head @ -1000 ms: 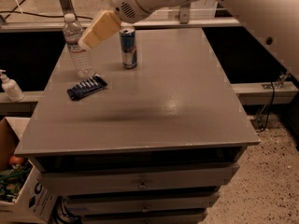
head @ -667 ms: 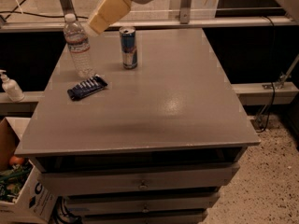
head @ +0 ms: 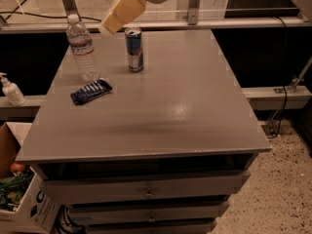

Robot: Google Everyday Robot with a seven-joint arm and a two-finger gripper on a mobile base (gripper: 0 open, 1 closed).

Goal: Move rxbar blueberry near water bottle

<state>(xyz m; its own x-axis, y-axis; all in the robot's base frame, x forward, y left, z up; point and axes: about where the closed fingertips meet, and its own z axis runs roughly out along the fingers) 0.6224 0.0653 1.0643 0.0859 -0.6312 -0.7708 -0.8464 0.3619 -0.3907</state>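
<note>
The rxbar blueberry (head: 91,91), a flat navy-blue wrapper with white lettering, lies on the grey table (head: 161,96) at its left side. The water bottle (head: 81,48), clear with a white cap and a white-and-red label, stands upright just behind the bar, a short gap between them. My gripper (head: 120,12) is raised high above the table's back edge, right of the bottle and above the can, holding nothing that I can see.
A tall blue-and-silver drink can (head: 134,49) stands right of the bottle. A small white pump bottle (head: 10,89) sits on a ledge left of the table. A cardboard box (head: 19,199) with produce is on the floor at lower left. Drawers sit below the tabletop.
The arm has risen and pulled back toward the top of the view. The bar, the bottle and the can have not moved.
</note>
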